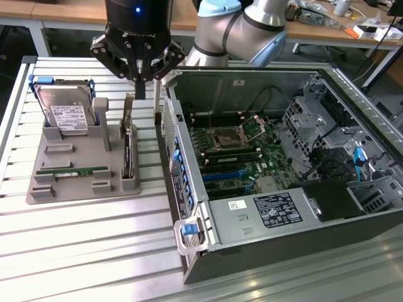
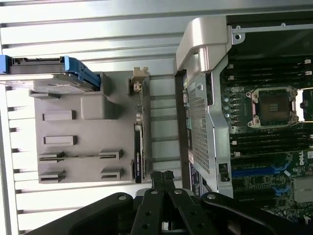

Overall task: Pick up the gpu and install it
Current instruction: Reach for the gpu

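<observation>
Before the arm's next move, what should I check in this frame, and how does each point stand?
1. Card seated in its holder: ok. The gpu stands on edge in the grey holder.
2. Gripper free: ok. The gripper holds nothing and hangs above the holder, near the card.
3. Jaws ready to take the card: not ok, they are shut.
4. Gripper centred over the card: cannot tell.
5. Neighbours clear: ok. The hard drive and memory stick sit apart from the card.
6. Case ready: ok. The computer case is open, and its blue slots are bare.
</observation>
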{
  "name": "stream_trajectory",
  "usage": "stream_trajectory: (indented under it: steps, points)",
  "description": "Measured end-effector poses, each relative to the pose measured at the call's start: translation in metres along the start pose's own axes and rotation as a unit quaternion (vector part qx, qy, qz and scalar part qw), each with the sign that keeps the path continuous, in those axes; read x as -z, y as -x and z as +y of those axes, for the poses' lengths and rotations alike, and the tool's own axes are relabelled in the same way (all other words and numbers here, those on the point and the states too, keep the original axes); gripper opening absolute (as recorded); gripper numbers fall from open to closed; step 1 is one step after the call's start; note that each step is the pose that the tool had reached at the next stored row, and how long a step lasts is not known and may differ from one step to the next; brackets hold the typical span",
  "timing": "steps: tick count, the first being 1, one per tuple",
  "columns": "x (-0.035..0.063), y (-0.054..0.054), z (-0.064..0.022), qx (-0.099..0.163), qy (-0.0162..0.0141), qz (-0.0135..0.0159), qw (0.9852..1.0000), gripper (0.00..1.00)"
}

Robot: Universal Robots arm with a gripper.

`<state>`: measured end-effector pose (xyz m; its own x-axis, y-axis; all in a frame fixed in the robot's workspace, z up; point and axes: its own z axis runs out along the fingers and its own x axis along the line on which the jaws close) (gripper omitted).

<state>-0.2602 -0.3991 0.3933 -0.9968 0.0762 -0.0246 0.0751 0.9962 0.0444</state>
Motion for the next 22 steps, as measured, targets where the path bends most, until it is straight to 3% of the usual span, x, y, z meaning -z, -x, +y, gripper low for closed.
stream_trajectory:
  steps: [22]
  points:
    - [0.0004,-0.013,-0.001,0.0,0.0,0.0,1.0,0.11]
